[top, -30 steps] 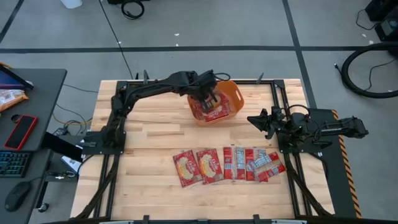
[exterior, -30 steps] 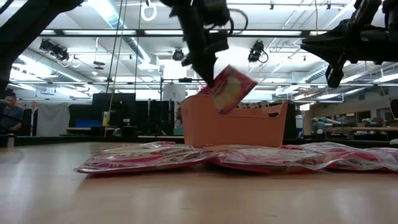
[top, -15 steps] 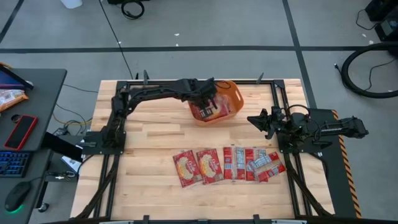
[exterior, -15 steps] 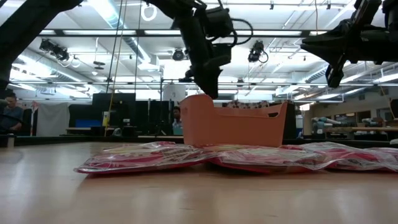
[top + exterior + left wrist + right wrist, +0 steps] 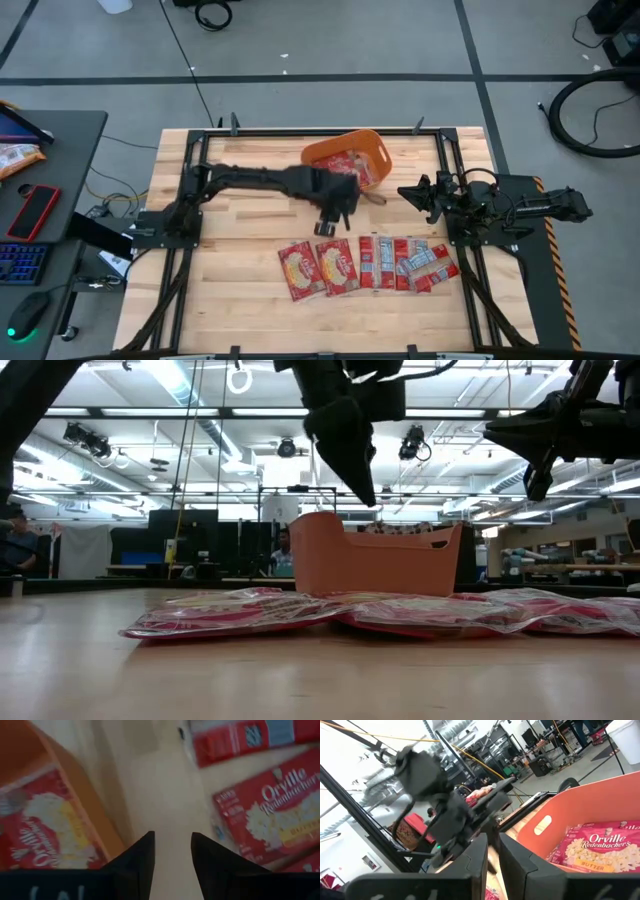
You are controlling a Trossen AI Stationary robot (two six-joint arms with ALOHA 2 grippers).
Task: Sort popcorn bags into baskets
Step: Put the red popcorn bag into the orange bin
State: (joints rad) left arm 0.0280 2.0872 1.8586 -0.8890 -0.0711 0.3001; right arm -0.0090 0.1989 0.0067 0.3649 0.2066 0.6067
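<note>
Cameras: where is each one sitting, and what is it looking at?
High view: overhead, looking down at the table; both arms show.
Low view: table height, facing the orange tub; the left gripper hangs above.
Left wrist view: past its open fingers at popcorn bags.
Right wrist view: past the right gripper toward the tub.
All four share the tub.

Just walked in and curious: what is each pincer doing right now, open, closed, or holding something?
Left pincer: open, holding nothing, between the orange basket and the popcorn bags.
Right pincer: nearly closed, holding nothing, raised at the table's right side.
</note>
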